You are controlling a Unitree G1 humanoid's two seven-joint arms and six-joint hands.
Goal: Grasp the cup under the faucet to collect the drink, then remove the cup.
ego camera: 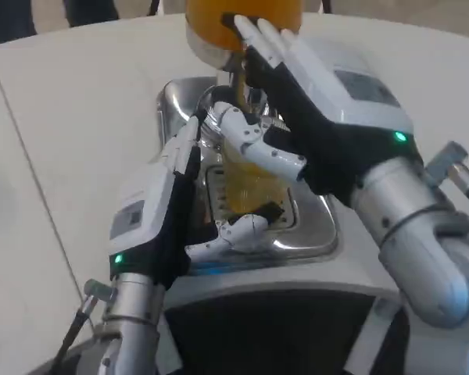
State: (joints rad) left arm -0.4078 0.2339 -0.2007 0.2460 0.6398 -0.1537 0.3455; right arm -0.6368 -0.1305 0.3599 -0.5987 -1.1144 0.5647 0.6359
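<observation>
Orange drink fills the clear cup at frame centre; our left hand is open beside it. Right hand, fingers outstretched, presses the dispenser above.

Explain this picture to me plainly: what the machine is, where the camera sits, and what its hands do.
This is a humanoid robot seen from a camera on its own head, looking down at a white table. Its two silver arms reach forward. The left robot hand is open beside a clear cup holding orange drink, standing on a shiny metal tray. The right robot hand reaches up to the dispenser, an orange tank; its fingers lie at the faucet, though the tap itself is hidden. Whether drink is flowing is too blurred to tell.
</observation>
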